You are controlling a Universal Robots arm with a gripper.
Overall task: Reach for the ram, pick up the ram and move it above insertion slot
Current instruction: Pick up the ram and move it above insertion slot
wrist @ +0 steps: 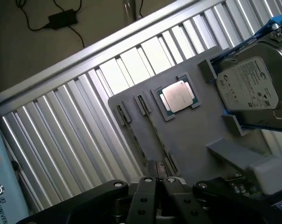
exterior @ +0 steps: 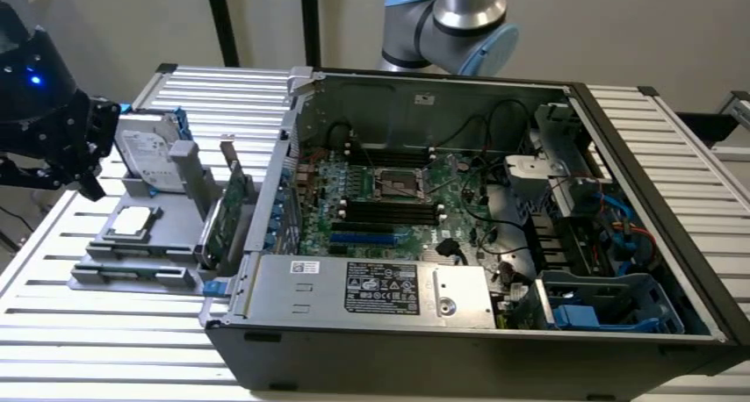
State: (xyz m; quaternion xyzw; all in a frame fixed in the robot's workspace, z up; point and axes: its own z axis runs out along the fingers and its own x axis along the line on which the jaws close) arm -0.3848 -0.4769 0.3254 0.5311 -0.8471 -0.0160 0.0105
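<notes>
The ram [exterior: 133, 269] is a thin green stick lying along the front slot of a grey holder tray [exterior: 158, 244], at the exterior view's left. In the wrist view the ram [wrist: 155, 137] shows edge-on, running across the grey tray [wrist: 196, 135] toward my fingers. My black gripper [exterior: 84, 184] hovers above the tray's far left corner, apart from the ram. Its fingers [wrist: 147, 186] stand together, shut, with nothing between them. The black memory slots [exterior: 393, 213] lie on the motherboard inside the open computer case [exterior: 351, 349].
On the tray also sit a processor chip [exterior: 132, 219], a hard drive [exterior: 150, 156] standing on edge, and a taller green expansion card [exterior: 231, 213] by the case wall. The ribbed metal table [exterior: 105, 332] stretches around. The arm's base [exterior: 451, 25] rises behind the case.
</notes>
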